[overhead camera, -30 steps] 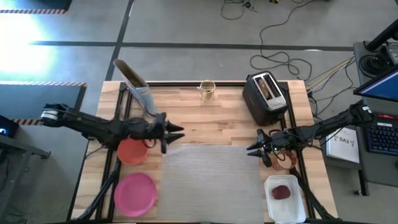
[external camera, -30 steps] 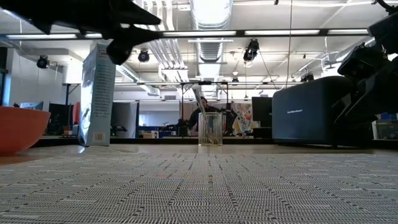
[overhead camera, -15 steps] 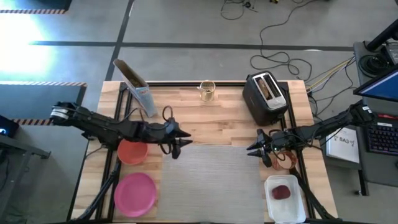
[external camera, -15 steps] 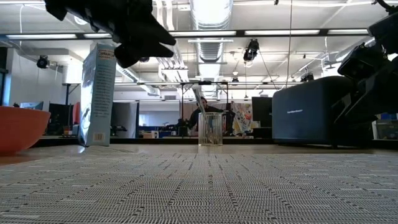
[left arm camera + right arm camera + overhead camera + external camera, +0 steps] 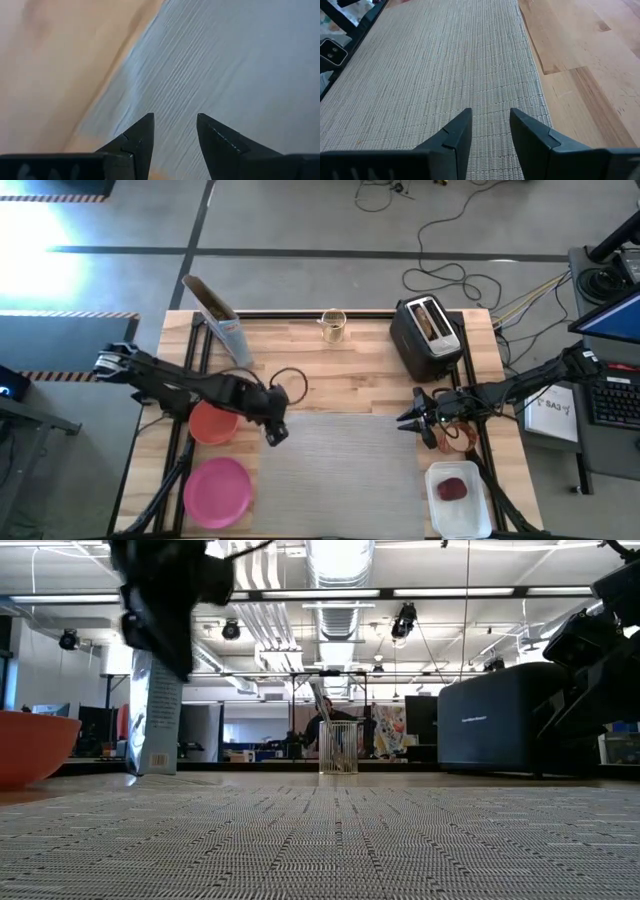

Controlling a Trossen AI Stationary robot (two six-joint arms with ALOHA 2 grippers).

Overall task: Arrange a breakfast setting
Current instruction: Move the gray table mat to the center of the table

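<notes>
The grey woven placemat lies flat at the table's near middle. My left gripper is open and empty above the mat's far left corner, fingers pointing down. My right gripper is open and empty, low over the mat's right edge. The red-orange bowl and the pink plate rest on the wood left of the mat. A brown toast slice stands in the black toaster. A dark-red item lies in a white tray. An orange cup sits partly under the right arm.
A tall cereal box stands at the far left and shows in the low view. A small gold wire holder stands at the far middle. The toaster fills the far right. Bare wood lies between the mat and the far items.
My left gripper has gone first toward the table's right, then toward its near edge, away from the cereal box. It has tipped from pointing level to pointing down over the placemat's far left corner. My right arm has kept still.
</notes>
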